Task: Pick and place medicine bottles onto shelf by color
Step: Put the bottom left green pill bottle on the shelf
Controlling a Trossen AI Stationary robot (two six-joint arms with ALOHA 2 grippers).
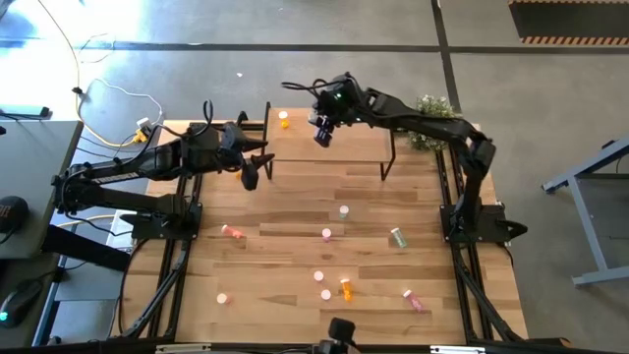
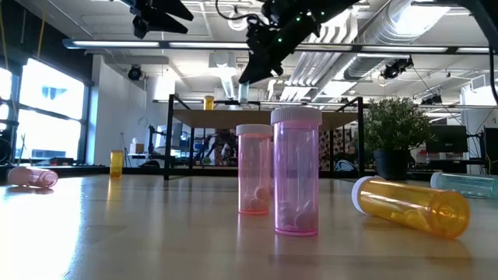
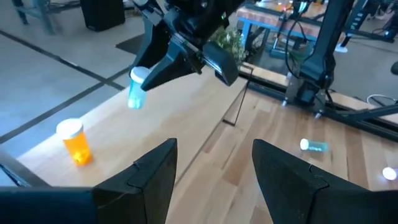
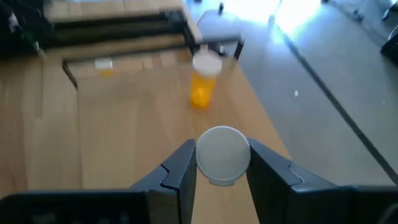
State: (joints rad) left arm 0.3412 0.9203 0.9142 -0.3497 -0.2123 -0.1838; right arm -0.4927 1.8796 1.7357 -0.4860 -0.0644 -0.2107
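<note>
Two pink bottles (image 2: 278, 180) are standing nearest; right gripper (image 4: 222, 163) is pinching a light, slippery green bottle (image 3: 136, 89) by its cap above the shelf (image 1: 364, 147); left gripper (image 3: 211, 171) is hanging spread.

From my station, a small potted plant (image 1: 432, 106) sits at the tabletop's (image 1: 295, 206) two o'clock corner; in the low view its green leaves (image 2: 395, 124) rise from a dark pot at three o'clock. White cables (image 1: 118, 98) loop across the grey floor at ten o'clock. A dark desk (image 1: 29, 167) edges in at nine o'clock.
</note>
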